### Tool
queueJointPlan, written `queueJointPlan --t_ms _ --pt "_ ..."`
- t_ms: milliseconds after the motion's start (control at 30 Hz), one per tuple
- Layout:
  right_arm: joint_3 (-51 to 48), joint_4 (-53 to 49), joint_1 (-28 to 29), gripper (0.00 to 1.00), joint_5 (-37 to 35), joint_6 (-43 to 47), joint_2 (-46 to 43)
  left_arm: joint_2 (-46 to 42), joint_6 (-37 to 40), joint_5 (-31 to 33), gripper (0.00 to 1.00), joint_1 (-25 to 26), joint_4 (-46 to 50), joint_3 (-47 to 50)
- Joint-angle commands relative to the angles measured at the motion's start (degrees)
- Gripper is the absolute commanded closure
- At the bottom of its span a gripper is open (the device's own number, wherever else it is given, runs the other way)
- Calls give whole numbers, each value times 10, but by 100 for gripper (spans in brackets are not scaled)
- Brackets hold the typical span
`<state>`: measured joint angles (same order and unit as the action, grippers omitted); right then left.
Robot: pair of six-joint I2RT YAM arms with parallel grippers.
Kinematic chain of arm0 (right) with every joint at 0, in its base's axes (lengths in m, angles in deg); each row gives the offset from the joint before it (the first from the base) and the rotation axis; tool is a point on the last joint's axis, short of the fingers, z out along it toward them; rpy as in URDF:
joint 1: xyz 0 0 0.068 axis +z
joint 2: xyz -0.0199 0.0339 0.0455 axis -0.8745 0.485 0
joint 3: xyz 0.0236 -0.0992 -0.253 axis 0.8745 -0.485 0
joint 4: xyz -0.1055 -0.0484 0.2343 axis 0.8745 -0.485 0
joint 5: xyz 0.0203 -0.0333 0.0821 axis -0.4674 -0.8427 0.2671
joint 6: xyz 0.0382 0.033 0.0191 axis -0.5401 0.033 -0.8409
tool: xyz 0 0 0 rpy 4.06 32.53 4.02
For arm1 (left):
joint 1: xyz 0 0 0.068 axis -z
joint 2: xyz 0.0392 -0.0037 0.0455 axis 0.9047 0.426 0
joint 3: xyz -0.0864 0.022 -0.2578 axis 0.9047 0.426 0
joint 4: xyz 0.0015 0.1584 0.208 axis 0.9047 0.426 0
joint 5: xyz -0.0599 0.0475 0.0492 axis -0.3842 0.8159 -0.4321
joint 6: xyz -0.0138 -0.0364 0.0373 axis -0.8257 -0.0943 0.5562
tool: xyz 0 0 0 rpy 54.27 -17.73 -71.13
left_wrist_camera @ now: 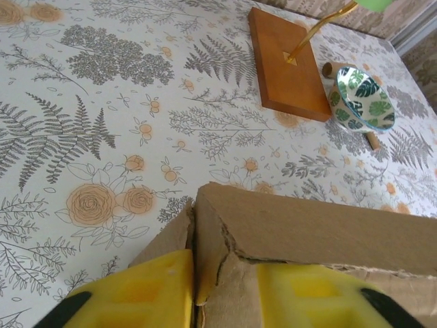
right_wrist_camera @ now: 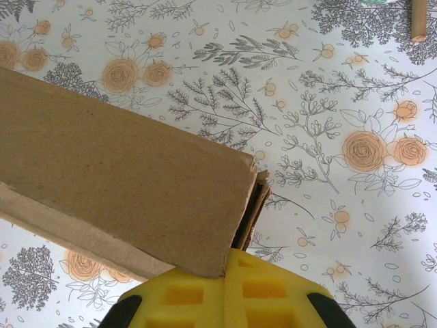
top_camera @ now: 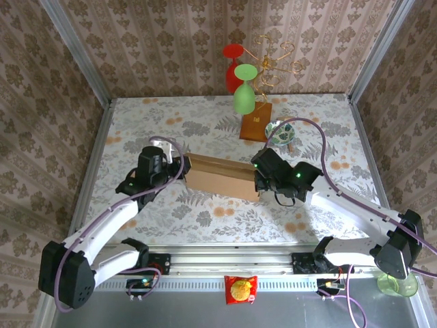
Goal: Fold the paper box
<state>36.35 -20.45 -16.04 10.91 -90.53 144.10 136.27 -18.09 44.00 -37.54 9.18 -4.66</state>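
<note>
Paper box [top_camera: 220,176] at centre of table [top_camera: 136,123], long axis left-right, right end slightly nearer me | my right gripper [top_camera: 257,179] clamped on its right end | my left gripper [top_camera: 183,167] straddles left end, can't tell if gripping

Beige damask wallpaper [top_camera: 171,48] closing in on three sides, grey metal corner posts [top_camera: 76,51] at the joins. Underneath, floral tablecloth [top_camera: 136,123], ferns and orange roses. Soft, even light, hardly a shadow.
</note>
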Motion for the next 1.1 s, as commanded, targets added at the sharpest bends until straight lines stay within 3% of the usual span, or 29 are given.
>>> queueJointPlan --t_ms 0,500,667,1067 --pt "-2 -42 7 100 -9 -14 19 -17 -20 -26 65 -2 21 14" --pt "10 -46 16 100 -18 -21 32 -115 -72 -67 49 1 45 28" --pt "8 -47 18 100 -21 -20 30 -143 -49 -11 49 -2 92 8" --pt "6 -48 20 100 -25 -15 22 -60 -20 10 50 -15 96 -59"
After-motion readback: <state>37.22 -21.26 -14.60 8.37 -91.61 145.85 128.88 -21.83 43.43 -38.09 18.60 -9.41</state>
